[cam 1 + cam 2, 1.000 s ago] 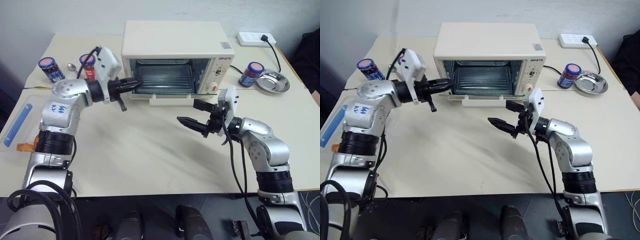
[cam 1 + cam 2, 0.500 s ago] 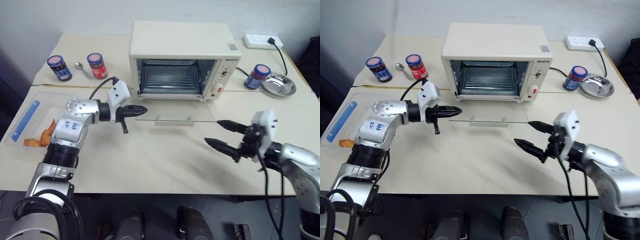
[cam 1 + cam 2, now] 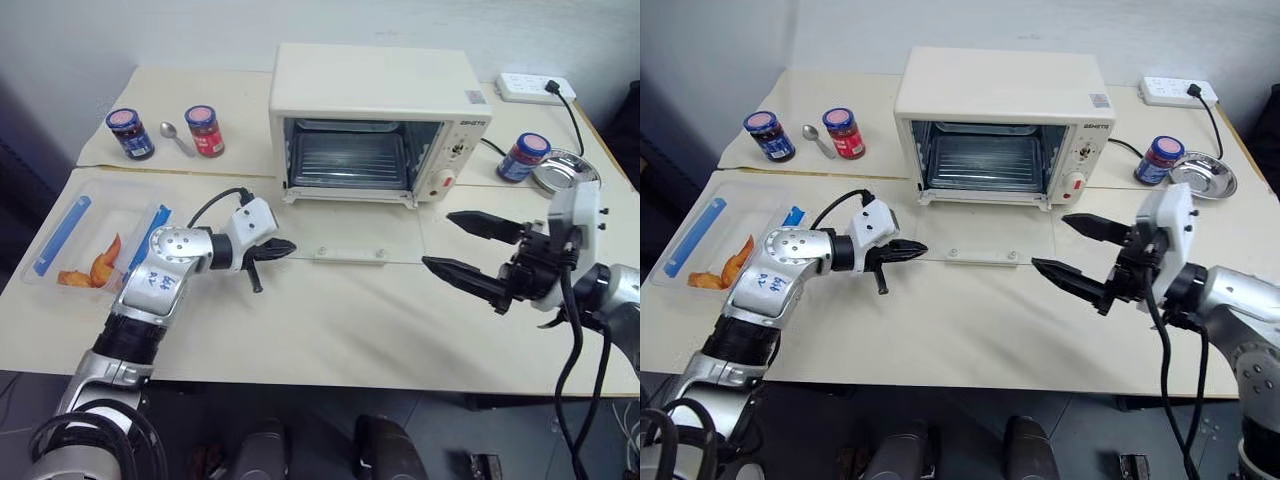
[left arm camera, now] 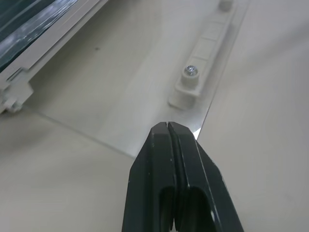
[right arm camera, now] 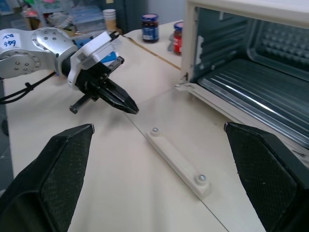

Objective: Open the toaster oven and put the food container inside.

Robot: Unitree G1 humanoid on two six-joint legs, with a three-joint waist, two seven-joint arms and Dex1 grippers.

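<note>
The cream-white toaster oven [image 3: 375, 85] stands at the back centre of the table. Its glass door [image 3: 390, 228] lies folded down flat, handle [image 3: 348, 254] toward me, and the wire rack inside is bare. My left gripper [image 3: 285, 246] is shut and holds nothing. Its tip sits just off the door's front left corner [image 4: 190, 133]. My right gripper [image 3: 438, 240] stands wide open and empty, off the door's right front corner. The clear food container [image 3: 95, 240], with blue clip strips and orange food, rests at the table's left edge, behind my left arm.
A blue-labelled jar [image 3: 131, 133], a spoon [image 3: 177, 137] and a red-labelled jar [image 3: 204, 130] stand back left. Another blue-labelled jar [image 3: 526, 157], a metal dish [image 3: 565, 170] and a power strip [image 3: 528, 88] with its cable are back right.
The view has shifted. The oven door has swung down flat. My left gripper, still shut, sank from the oven mouth to the door's front corner. My right gripper drew back to the right.
</note>
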